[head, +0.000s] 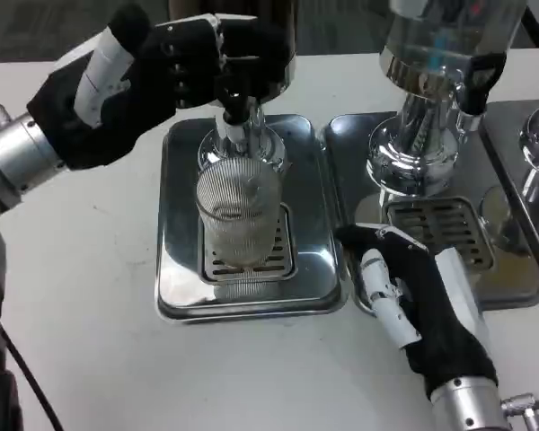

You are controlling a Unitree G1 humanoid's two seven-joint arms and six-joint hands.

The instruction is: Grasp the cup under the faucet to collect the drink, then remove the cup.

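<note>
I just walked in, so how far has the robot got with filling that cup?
Done: the cup stands on the tray under the faucet. In hand: the left hand is at the faucet. Left: the right hand, resting beside the tray, must take the cup away.

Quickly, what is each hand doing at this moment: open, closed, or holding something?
Left hand: open, at the faucet handle above the cup.
Right hand: open, holding nothing, beside the drip tray.

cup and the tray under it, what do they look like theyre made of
Cup: clear and ribbed, probably glass or hard plastic; the grate shows through its wall. Tray: polished metal, likely stainless steel, going by its mirror-like reflections and bright rim.
</note>
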